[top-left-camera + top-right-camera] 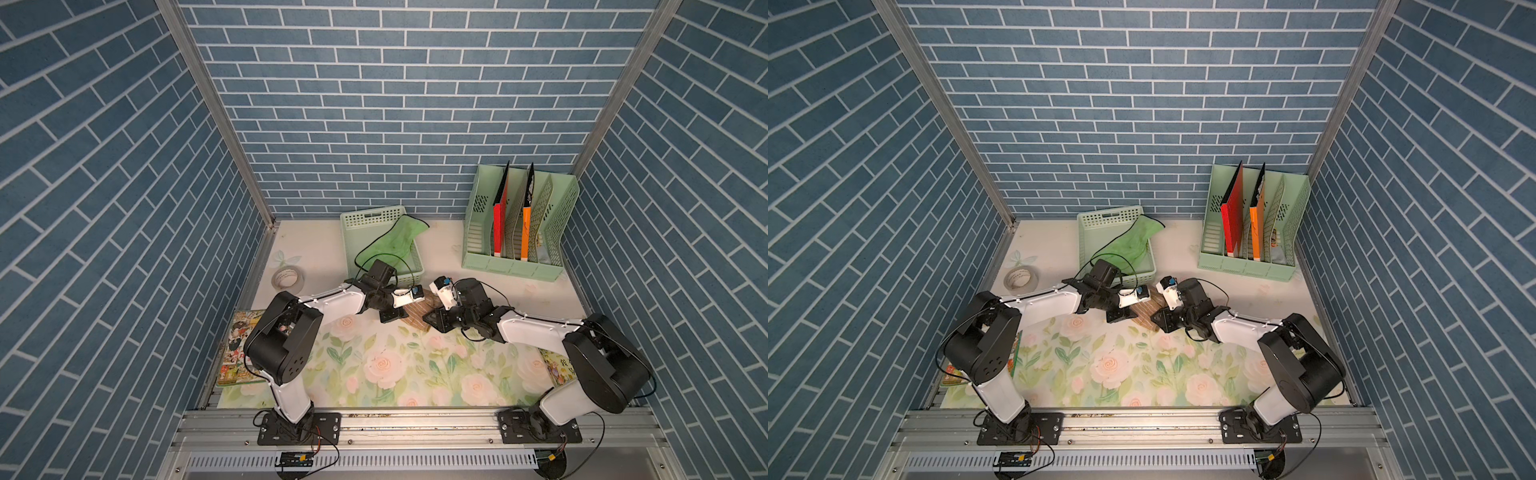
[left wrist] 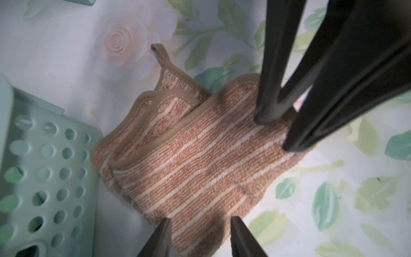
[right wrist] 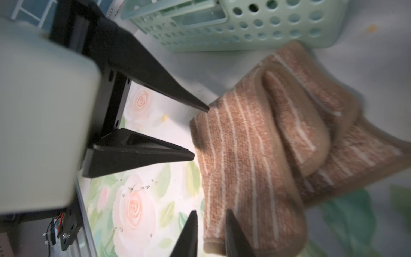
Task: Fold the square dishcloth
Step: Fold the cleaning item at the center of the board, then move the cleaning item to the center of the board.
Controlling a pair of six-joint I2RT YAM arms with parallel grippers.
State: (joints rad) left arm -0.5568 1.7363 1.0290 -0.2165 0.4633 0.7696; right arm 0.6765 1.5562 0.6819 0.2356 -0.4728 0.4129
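- The left jaws stand apart, released. Their tips straddle one edge of the dishcloth (image 2: 200, 169) and pinch nothing.
- The right jaws are nearly together at a nearby corner, with folded cloth between them. I cannot tell whether they truly pinch it.
- Likely trouble: a pull with only the top layer caught would drag the layers apart and undo the fold.
- The two sets of jaws work close together, so they could knock each other. The green basket (image 2: 44, 160) just beside the cloth could also snag a fingertip or the hem.
- The cloth is tan terry with cream stripes and a bound hem. It is doubled over unevenly, one corner curls back, and the hanging loop (image 2: 160, 53) sticks out.
- It lies on the flowered bench (image 1: 374, 374), between the arms.
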